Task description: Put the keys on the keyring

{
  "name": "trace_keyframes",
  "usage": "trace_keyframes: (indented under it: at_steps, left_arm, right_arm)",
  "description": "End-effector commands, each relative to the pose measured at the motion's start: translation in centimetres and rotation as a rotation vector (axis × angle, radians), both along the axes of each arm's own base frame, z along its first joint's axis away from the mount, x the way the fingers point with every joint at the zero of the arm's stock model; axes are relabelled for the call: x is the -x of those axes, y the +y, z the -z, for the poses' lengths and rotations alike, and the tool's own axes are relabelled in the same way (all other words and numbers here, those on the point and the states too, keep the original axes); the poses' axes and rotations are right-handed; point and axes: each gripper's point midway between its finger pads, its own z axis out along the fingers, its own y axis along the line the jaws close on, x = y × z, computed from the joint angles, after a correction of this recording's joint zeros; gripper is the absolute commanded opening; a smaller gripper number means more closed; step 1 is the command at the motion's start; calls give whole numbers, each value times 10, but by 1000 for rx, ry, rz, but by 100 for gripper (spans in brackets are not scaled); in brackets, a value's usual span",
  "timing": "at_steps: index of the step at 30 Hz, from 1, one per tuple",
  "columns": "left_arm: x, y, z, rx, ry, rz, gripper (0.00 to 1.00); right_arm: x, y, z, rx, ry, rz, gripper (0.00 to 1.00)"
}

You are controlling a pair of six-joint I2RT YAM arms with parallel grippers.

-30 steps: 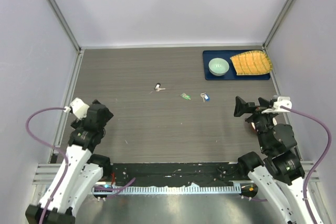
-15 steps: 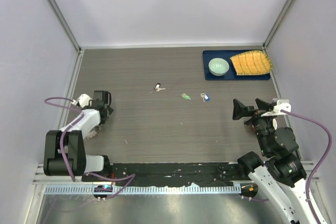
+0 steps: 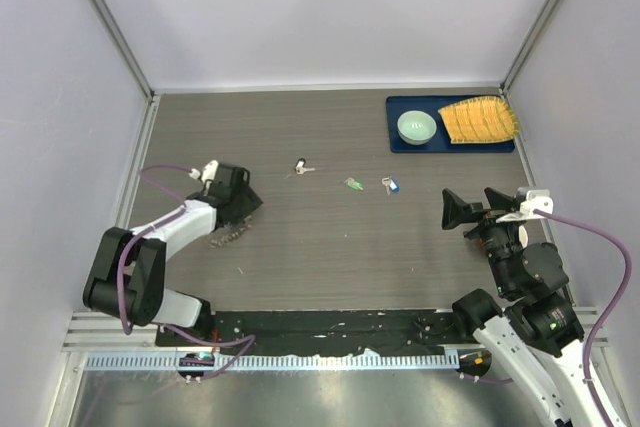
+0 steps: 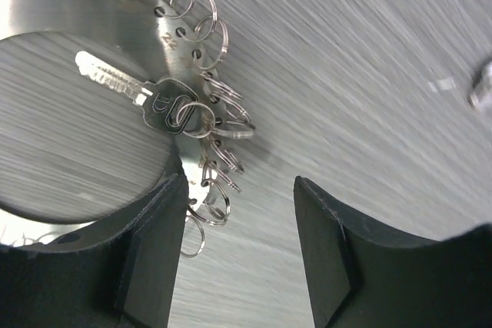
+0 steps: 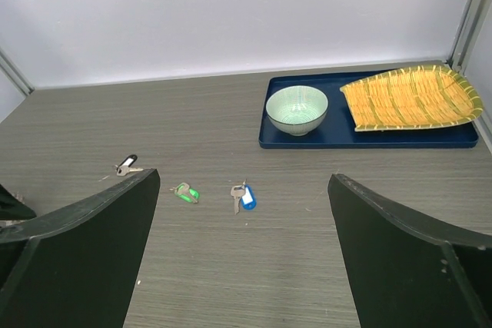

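- Left of centre in the overhead view: left gripper [image 3: 236,209], jaws apart and holding nothing. It has swung in from the left edge within the last second and now hangs low over the keyring [image 4: 108,5].
- At the right edge: right gripper [image 3: 462,210], spread wide and empty, barely shifted.
- Beneath the left fingers: the keyring lies flat on the table [image 3: 300,267], its rim bristling with split rings and one plain silver key [image 4: 115,81] already attached.
- Centre: green key [image 3: 353,184] and blue key [image 3: 391,185], loose, unmoved, well apart from the ring. Securing the ring looks likely to come first.
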Motion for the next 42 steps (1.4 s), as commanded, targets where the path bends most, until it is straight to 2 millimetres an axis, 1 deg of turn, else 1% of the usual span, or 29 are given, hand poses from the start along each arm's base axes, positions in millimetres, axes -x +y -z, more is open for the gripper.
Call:
trace_keyframes:
  at_steps: [1, 2, 4, 6, 7, 8, 11, 15, 16, 17, 19, 20, 24, 25, 26, 27, 29, 30, 31, 32, 33, 34, 36, 37, 38, 39, 40, 41, 42]
  left_arm:
    - [21, -67, 0, 132, 56, 114, 62]
    - [22, -74, -3, 139, 49, 117, 64]
    - [23, -91, -21, 126, 5, 158, 68]
    - [23, -97, -35, 106, -24, 178, 72]
    - [23, -99, -50, 93, -53, 187, 73]
    - [23, -98, -58, 82, -68, 196, 75]
    - [31, -85, -79, 41, -106, 196, 78]
    - [51, -54, -82, -47, -115, 170, 79]
    - [55, -49, -85, -56, -121, 169, 79]
    - [58, -45, -94, -55, -151, 169, 79]
    - [67, -36, -99, -80, -151, 185, 80]
    - [71, -32, -109, -81, -178, 188, 81]
    - [88, -12, -132, -162, -191, 230, 85]
    - [88, -9, -144, -171, -213, 237, 86]
    - [90, -5, -149, -199, -223, 260, 87]
    - [95, -1, -156, -211, -234, 269, 89]
    - [97, 3, -167, -241, -260, 306, 90]
    - [100, 5, -170, -251, -268, 317, 91]
    - [102, 6, -175, -251, -287, 330, 92]
    - [104, 7, -176, -253, -297, 339, 93]
    - [105, 8, -177, -265, -307, 357, 93]
    - [107, 9, -179, -265, -325, 364, 94]
    - [107, 11, -176, -283, -344, 383, 95]
    - [109, 12, -178, -284, -365, 385, 96]
    - [108, 14, -178, -293, -375, 384, 97]
    - [108, 15, -175, -300, -382, 384, 97]
    - [107, 16, -174, -315, -391, 392, 97]
    - [107, 18, -175, -319, -412, 388, 97]
    - [105, 18, -171, -324, -423, 383, 97]
  right_arm:
    - [2, 1, -13, -16, -50, -10, 98]
    - [2, 2, -14, -17, -53, -16, 98]
    - [2, 3, -14, -14, -52, -24, 98]
    - [2, 6, -14, -14, -50, -36, 98]
    - [2, 6, -13, -10, -49, -39, 98]
    - [2, 8, -14, -11, -49, -47, 98]
    - [2, 12, -14, -13, -45, -64, 98]
    - [0, 11, -12, -32, -29, -55, 100]
    - [-2, 17, -10, -26, -15, -81, 100]
    - [-2, 22, -9, -23, -10, -102, 100]
    - [-3, 30, -8, -25, 8, -138, 100]
    - [-6, 37, -5, -15, 28, -167, 100]
    - [-18, 57, 11, 34, 159, -230, 100]
    - [-22, 62, 16, 25, 199, -238, 100]
    - [-24, 66, 14, 25, 219, -251, 100]
    - [-30, 77, 28, 40, 291, -284, 100]
    - [-35, 88, 32, 28, 337, -319, 100]
    - [-43, 99, 45, 35, 393, -343, 100]
    - [-47, 102, 49, 26, 418, -340, 100]
    - [-50, 111, 55, 24, 450, -372, 100]
    - [-59, 119, 70, 34, 509, -376, 100]
    - [-62, 128, 80, 41, 541, -388, 100]
    - [-70, 147, 87, 22, 558, -405, 100]
    - [-81, 151, 107, 46, 601, -350, 100]
    - [-79, 169, 109, 39, 609, -376, 99]
    - [-84, 181, 112, 33, 609, -377, 99]
    - [-91, 190, 131, 56, 651, -349, 99]
    - [-88, 212, 129, 57, 651, -378, 99]
    - [-93, 223, 129, 44, 646, -376, 98]
